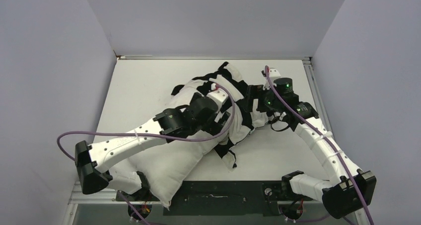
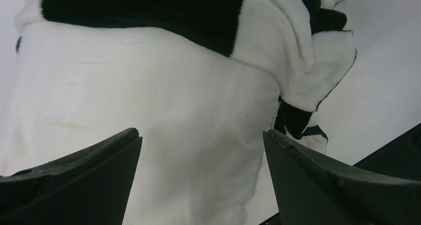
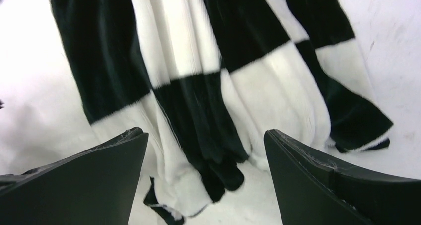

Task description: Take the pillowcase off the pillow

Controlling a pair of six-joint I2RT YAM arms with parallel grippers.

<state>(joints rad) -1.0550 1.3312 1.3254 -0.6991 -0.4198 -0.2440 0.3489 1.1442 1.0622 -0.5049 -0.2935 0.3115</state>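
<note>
— So, where is everything sitting?

— The white table (image 1: 144, 81) carries it all. The pillow (image 1: 169, 168) lies slantwise across it. Its plain white end reaches the near edge by the left arm's base, and its other end points toward the middle of the table.

— And the cover?

— The checkered pillowcase (image 1: 233, 81) is bunched over that far end of the pillow, crumpled in thick folds around the middle of the table. A loose black-and-white corner trails down on the pillow's right side, onto the bare tabletop.

— What about the arms?

— Both reach in over the heap, one from each side. The left gripper (image 2: 201, 135) hangs over the bare pillow, just short of the cover's edge, with its jaws wide apart and nothing between them. The right gripper (image 3: 206, 133) hangs above the rumpled checks, jaws spread just as wide, gripping nothing.

— Are the fingertips touching the cloth?

— I can't tell from where I stand.
</note>
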